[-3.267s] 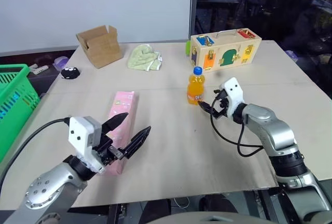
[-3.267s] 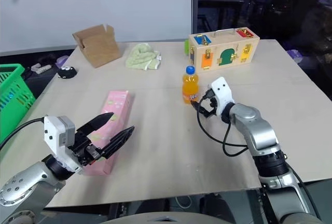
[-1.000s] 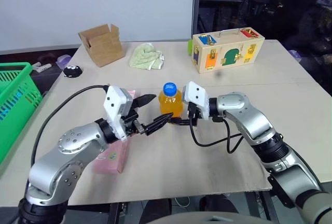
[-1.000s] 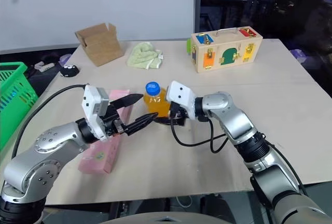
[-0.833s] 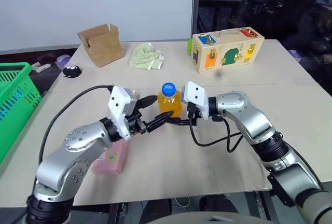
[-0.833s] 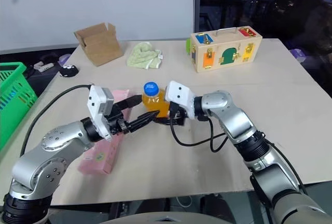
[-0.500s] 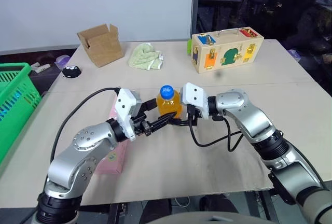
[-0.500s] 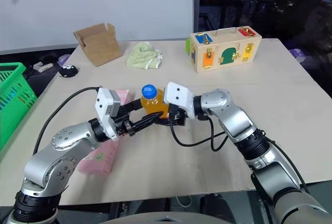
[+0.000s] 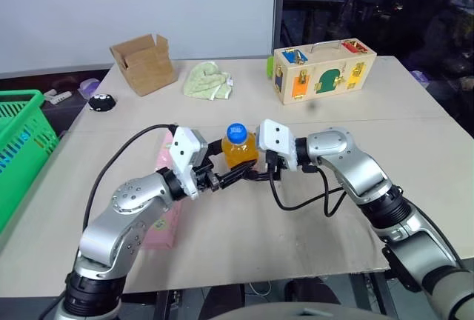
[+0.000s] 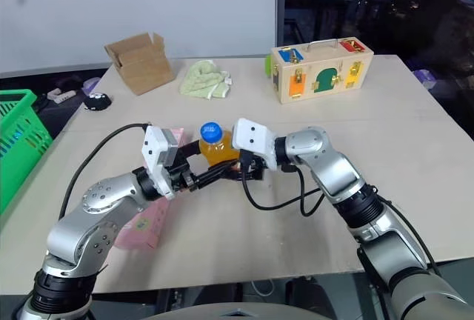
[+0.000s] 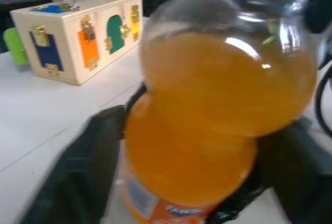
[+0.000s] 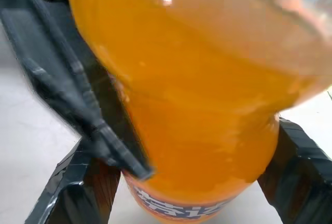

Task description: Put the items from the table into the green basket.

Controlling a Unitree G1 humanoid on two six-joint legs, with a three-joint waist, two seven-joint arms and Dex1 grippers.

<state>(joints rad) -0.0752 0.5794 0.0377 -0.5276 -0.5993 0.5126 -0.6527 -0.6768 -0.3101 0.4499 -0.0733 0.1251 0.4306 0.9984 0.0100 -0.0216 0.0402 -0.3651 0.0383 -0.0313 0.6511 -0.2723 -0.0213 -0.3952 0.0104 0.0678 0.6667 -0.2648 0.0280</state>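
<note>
left hand [image 9: 231, 175] now closing on bottle [image 9: 238, 147]

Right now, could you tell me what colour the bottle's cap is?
Blue; the cap shows best in the left eye view.

A plain white wall [image 9: 133, 1] stands behind the worktop [image 9: 415, 142]. To its right, a dark window [image 9: 370, 1] shows dim furniture and small points of light. Lighting is even.
</note>
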